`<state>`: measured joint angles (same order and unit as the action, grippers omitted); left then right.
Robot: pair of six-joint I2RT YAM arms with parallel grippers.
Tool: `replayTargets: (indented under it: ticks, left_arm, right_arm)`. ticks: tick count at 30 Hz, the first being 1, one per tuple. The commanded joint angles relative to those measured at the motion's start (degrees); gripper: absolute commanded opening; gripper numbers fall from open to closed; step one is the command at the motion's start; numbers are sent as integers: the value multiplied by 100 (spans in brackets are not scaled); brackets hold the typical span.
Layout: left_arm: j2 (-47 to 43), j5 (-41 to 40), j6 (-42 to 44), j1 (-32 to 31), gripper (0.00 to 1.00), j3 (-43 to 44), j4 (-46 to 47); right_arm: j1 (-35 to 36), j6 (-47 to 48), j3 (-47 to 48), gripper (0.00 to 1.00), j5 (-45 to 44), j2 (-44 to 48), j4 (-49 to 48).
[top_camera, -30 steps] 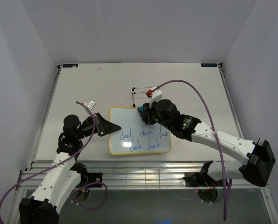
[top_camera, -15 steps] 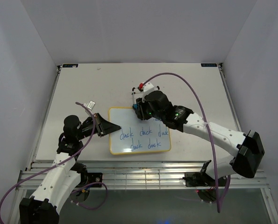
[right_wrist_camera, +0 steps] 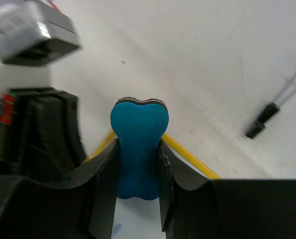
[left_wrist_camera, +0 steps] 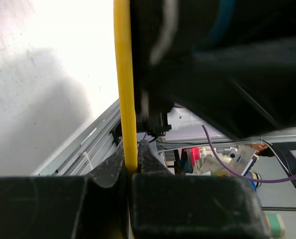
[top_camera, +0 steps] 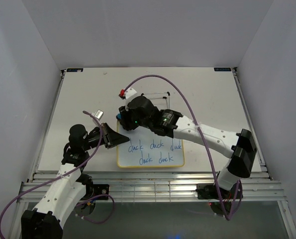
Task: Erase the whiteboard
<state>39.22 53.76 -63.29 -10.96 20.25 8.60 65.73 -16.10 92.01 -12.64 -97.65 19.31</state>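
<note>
Two arms worked at the small rectangular whiteboard with a thin yellow frame [top_camera: 152,155], which was held up over the white table [top_camera: 83,94] near its front edge, just ahead of the arm bases.

Over the preceding second the right gripper [top_camera: 122,118] had swung from the middle of the board's top edge, past the thin black wire stand [top_camera: 155,94], to the upper left corner. It was clamped on the small blue bone-shaped eraser [right_wrist_camera: 139,130], whose waist sat between the two fingers. In the right wrist view the eraser's free end reached over the yellow frame [right_wrist_camera: 187,152] at that corner. Whether the pad pressed on the white surface could not be told.

The left gripper [top_camera: 122,137] had hardly moved. Its fingers were closed on the board's left edge, and in the left wrist view the frame [left_wrist_camera: 123,74] ran straight down between them.

All five blue handwritten "duck" words [top_camera: 153,146] remained legible in two rows, as they had been a second before. The sweep along the top edge therefore appeared to be positioning rather than wiping, and the erasing was judged scarcely begun. The next pass would probably need to come down across the writing while the left arm steadied the board.

No container of any kind was visible in any of the views.
</note>
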Motion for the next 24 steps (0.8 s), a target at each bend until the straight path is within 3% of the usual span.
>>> replayTargets:
  ticks: [1,8,11,19,24]
  left_arm:
    - [-372,733,71,-108,0,313,1460]
    - [-398,724,176,-117,0,339,1469]
    - [-398,663,168,-108,0,304,1469]
    - [-380,574,54,-117,0,207,1609]
    - [-442,653,9,-108,0,216,1662]
  right_arm:
    - [-578,-200,-1373,8,-318,350,943]
    - [-2027,-289,-3773,8,-151,2072,926]
    - [-2179,-341,-4355,8,129,2827,821]
    - [-2100,-623,-5078,8,1588,3594,-697]
    - [-1758,-676,-4737,8,1624,3490,-999]
